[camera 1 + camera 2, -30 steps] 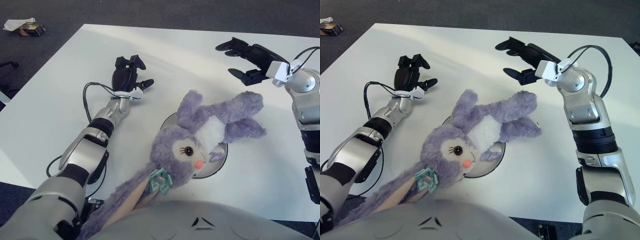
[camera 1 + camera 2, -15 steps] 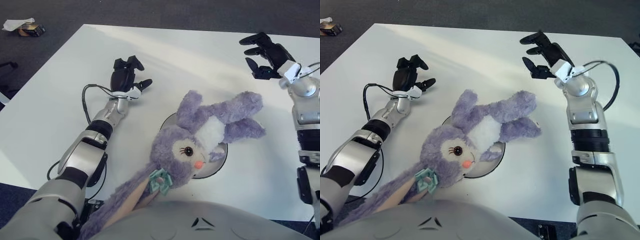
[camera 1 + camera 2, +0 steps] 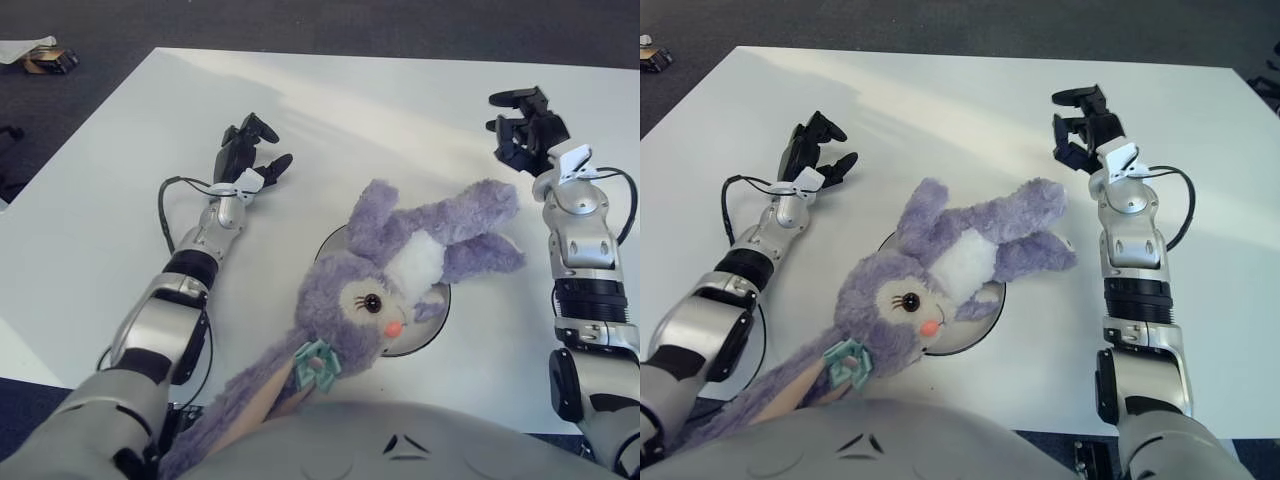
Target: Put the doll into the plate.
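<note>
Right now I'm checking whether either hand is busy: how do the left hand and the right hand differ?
The left hand shows left of the doll, fingers spread and pointing up and right; the right hand shows above the doll's right-side limbs, fingers loosely curled. The left hand shows nearer to the plate than the right hand. Both are black, hold nothing and touch neither doll nor plate.

Fluffy lavender-purple plush rabbit doll (image 3: 400, 280): white belly patch, cream face, black eye, orange-pink nose, teal bow at base of ears. Round silvery-grey metal plate (image 3: 425, 335) on plain white worktop (image 3: 330, 110). Both black-fingered hands, left hand (image 3: 245, 150) and right hand (image 3: 522, 130), on silver-grey arms; floor dark grey.
</note>
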`<move>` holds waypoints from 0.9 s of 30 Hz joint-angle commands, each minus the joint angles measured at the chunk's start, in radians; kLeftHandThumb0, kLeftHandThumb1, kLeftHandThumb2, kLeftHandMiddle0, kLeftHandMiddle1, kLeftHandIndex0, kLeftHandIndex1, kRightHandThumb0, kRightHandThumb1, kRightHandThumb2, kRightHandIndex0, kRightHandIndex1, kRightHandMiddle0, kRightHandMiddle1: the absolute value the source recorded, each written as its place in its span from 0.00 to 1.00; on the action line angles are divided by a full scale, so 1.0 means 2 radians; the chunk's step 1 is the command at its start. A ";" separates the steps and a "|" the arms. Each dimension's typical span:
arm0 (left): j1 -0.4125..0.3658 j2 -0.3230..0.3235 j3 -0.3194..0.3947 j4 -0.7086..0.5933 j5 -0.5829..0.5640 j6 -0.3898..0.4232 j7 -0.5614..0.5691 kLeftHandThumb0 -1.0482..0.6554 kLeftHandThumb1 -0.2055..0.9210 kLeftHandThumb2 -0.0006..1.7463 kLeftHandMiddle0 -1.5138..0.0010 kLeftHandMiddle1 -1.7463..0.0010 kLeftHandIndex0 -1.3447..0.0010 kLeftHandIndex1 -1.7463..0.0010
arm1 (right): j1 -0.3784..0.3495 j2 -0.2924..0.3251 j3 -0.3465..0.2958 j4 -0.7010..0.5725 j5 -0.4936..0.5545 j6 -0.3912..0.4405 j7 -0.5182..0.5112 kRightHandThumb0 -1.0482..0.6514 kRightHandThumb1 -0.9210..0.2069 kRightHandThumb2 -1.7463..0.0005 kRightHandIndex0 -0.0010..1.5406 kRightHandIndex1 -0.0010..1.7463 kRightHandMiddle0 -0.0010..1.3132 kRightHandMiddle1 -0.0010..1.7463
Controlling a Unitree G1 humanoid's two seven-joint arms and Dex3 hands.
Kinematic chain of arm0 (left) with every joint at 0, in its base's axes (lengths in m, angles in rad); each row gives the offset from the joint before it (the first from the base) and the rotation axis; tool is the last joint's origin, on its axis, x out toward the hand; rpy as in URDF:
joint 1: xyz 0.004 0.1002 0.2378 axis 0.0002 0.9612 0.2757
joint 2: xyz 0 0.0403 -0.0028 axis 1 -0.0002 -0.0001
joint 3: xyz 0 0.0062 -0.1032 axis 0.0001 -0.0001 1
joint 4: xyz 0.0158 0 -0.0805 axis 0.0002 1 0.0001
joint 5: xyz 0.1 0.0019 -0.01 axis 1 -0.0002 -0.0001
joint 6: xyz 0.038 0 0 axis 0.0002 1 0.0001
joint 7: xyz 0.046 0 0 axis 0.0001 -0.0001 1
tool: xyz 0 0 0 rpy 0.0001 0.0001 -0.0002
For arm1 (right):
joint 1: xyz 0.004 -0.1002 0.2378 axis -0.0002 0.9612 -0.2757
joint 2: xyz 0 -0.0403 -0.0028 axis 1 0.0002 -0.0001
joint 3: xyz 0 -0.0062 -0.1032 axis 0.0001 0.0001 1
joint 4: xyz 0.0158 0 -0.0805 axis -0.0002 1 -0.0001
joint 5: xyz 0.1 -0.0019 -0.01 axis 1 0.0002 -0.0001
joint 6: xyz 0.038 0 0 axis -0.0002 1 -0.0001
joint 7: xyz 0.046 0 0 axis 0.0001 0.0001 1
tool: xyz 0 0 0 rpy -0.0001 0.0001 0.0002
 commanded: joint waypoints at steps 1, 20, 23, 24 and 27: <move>0.022 -0.002 0.022 -0.019 -0.031 -0.005 -0.033 0.41 1.00 0.29 0.84 0.10 0.85 0.00 | -0.001 0.015 -0.012 -0.014 0.017 0.020 -0.011 0.36 0.00 0.50 0.14 0.57 0.00 0.74; 0.077 -0.034 0.104 -0.138 -0.150 -0.006 -0.104 0.61 0.79 0.45 0.68 0.15 0.85 0.00 | -0.029 0.092 -0.057 0.152 0.115 -0.077 -0.003 0.41 0.00 0.69 0.30 0.68 0.14 1.00; 0.085 -0.037 0.113 -0.160 -0.159 0.016 -0.110 0.61 0.78 0.46 0.67 0.17 0.85 0.00 | -0.024 0.098 -0.056 0.138 0.119 -0.071 -0.007 0.41 0.00 0.70 0.30 0.69 0.14 1.00; 0.089 -0.040 0.116 -0.170 -0.161 0.026 -0.108 0.61 0.78 0.46 0.66 0.17 0.85 0.00 | -0.022 0.102 -0.057 0.134 0.122 -0.069 -0.010 0.41 0.00 0.70 0.31 0.69 0.14 1.00; 0.098 -0.047 0.123 -0.192 -0.163 0.046 -0.106 0.61 0.74 0.48 0.63 0.19 0.83 0.00 | -0.019 0.108 -0.059 0.129 0.128 -0.065 -0.014 0.41 0.00 0.70 0.31 0.74 0.15 1.00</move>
